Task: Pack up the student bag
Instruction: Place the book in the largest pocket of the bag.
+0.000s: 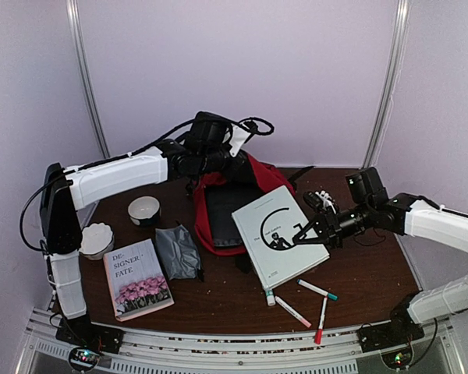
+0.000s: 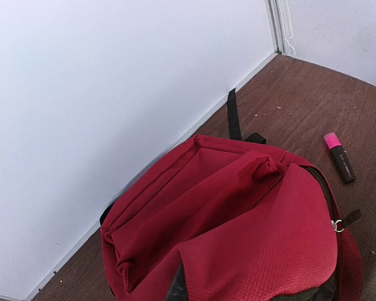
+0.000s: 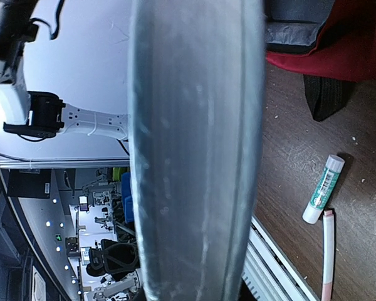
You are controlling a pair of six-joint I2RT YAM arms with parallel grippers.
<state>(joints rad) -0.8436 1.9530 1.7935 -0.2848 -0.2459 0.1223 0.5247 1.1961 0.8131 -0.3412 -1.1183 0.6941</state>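
Presumably for insertion, right claw clamps the white book, student bag at its ten o'clock; left claw unreadable.

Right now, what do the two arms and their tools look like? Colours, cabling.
The left arm and right arm have white link shells and black joints. The right tool is black and slim, with a black camera block behind it. A black cable loops loose over the left wrist.

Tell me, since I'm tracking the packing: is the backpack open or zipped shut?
Open. The backpack gapes in the top view, dark lining exposed.
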